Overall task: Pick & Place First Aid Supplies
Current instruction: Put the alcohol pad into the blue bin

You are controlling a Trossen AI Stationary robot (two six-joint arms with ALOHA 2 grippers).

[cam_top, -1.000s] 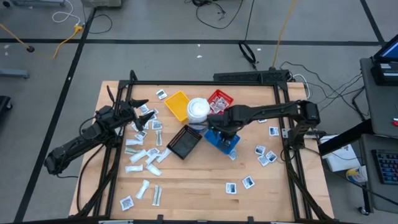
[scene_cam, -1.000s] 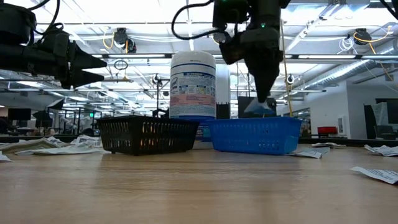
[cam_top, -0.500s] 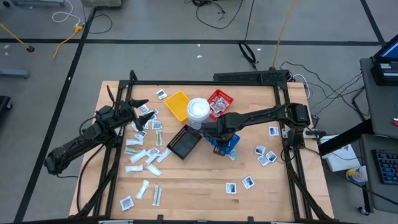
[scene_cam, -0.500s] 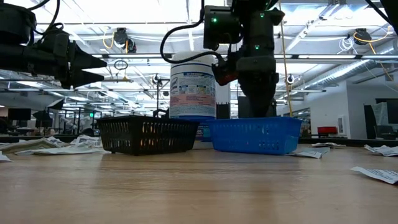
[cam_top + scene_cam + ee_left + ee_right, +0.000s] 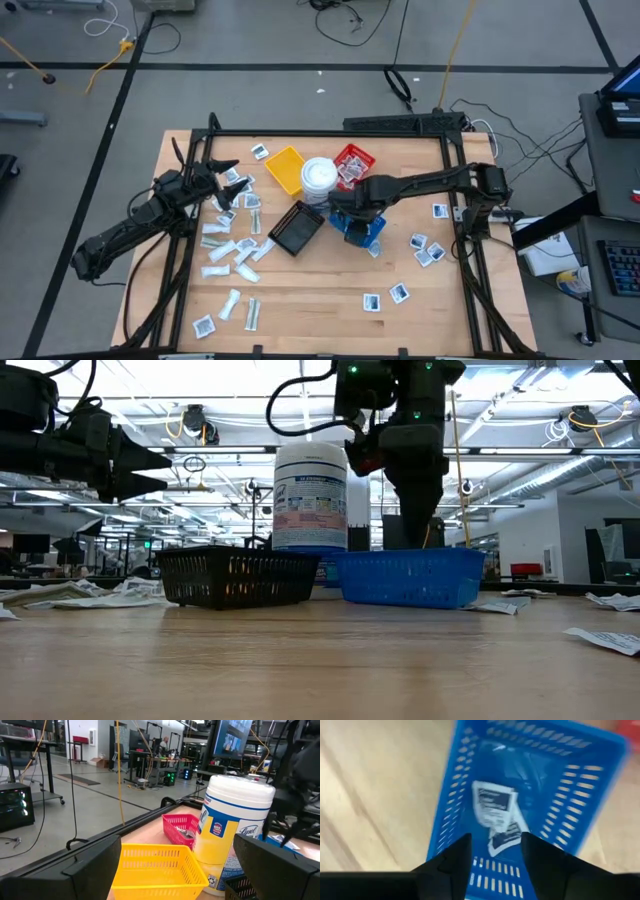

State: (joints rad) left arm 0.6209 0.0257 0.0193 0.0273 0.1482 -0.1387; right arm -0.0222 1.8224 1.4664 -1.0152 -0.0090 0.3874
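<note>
The right gripper (image 5: 492, 852) hangs directly over the blue tray (image 5: 450, 815), fingers parted and holding nothing. Two white first aid packets (image 5: 494, 810) lie inside the blue tray, below the fingers. The left gripper (image 5: 222, 175), wide open, waits well away from the blue tray, beyond the black tray (image 5: 296, 230).

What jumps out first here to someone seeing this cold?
The right gripper stands out first: it hangs over the blue tray mid-table with its fingers apart, and white packets lie in the tray below it. Next is the tall white tub standing among the yellow tray, red tray and black tray. The left gripper waits open over the scattered packets on the left.
</note>
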